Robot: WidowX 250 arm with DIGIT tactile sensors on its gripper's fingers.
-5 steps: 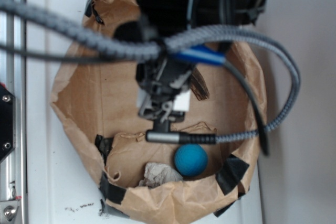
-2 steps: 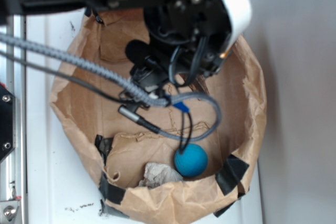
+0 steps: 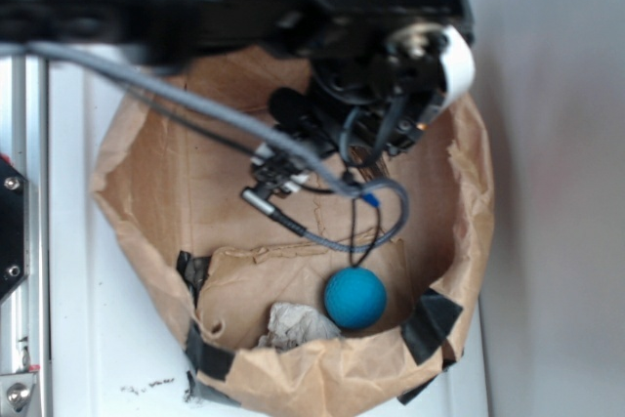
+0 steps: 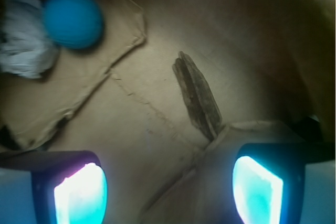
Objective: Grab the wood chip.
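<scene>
tool (image 4: 168, 190) fingers spread apart above the wood chip (image 4: 197, 94), a dark, streaky, flat sliver lying on bare paper.

wood chip (image 4: 198, 96): streaky rough wood | ball (image 3: 354, 298): matt, smooth | bag (image 3: 146, 192): creased brown paper

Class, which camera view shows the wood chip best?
The wrist view: the wood chip lies in full sight on the brown paper, ahead of the open fingers. In the exterior view the arm hides it.
</scene>
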